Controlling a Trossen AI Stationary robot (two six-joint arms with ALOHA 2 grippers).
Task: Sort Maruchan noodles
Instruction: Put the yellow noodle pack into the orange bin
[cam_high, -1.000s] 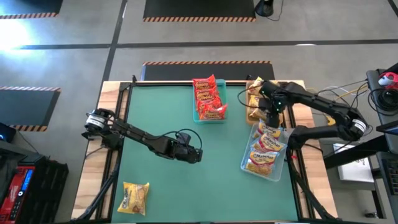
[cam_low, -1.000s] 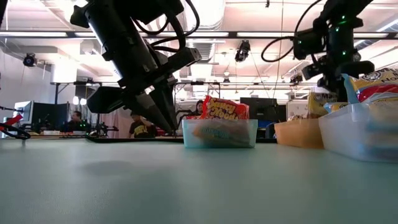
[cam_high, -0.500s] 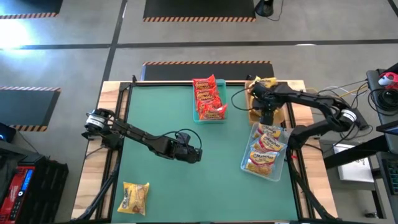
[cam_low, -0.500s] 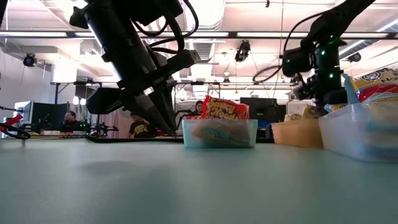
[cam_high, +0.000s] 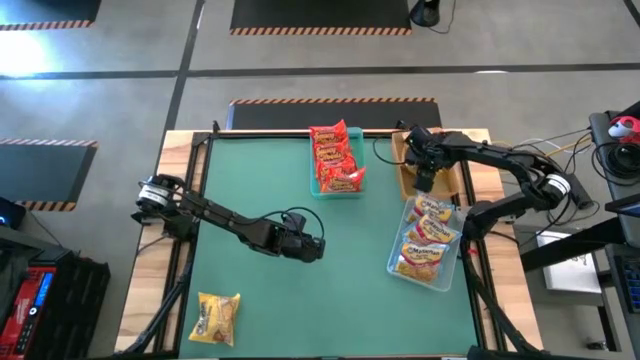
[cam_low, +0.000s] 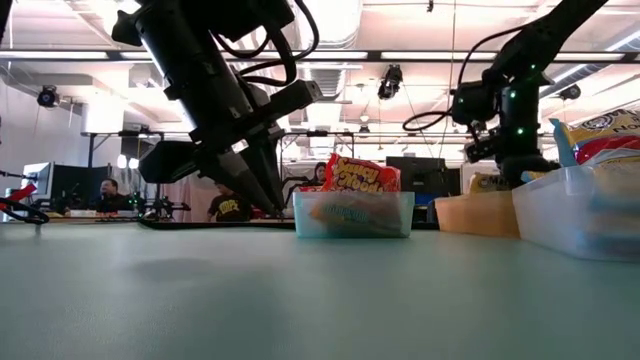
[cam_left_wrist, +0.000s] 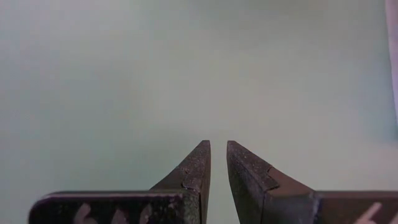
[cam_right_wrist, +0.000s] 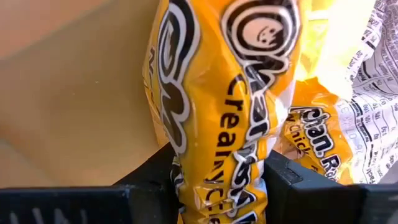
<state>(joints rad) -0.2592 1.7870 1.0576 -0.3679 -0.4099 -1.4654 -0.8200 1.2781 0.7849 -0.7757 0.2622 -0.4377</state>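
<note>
My right gripper (cam_high: 423, 178) points down into the tan tray (cam_high: 452, 180) at the table's far right, shut on a yellow-orange Maruchan packet (cam_right_wrist: 224, 93). More yellow-orange packets (cam_right_wrist: 323, 143) lie in that tray. Red packets (cam_high: 337, 157) fill the teal tray (cam_low: 353, 215) at the far middle. Yellow-white packets (cam_high: 425, 240) lie in the clear tray (cam_low: 580, 210) on the right. One yellow-orange packet (cam_high: 218, 317) lies flat on the table near the near-left corner. My left gripper (cam_high: 318, 247) hovers shut over the bare middle of the table (cam_left_wrist: 186, 62). My right gripper pinches the yellow-orange packet between its two fingers, one finger (cam_right_wrist: 149, 177) on each flat face, at the packet's upper part (cam_right_wrist: 217, 180). The fingers come from above, pointing down. The packet hangs lengthwise below them inside the tan tray; whether its lower end touches the tray I cannot tell.
The three trays stand close together along the far and right side of the green table (cam_high: 260, 180). Wooden rails edge the table (cam_high: 180, 150). Beyond the far edge, the low view shows a room with desks and a person (cam_low: 105, 190).
My right gripper, still shut on the yellow-orange packet, has moved from above the clear tray's far end toward the far edge and down into the tan tray.
</note>
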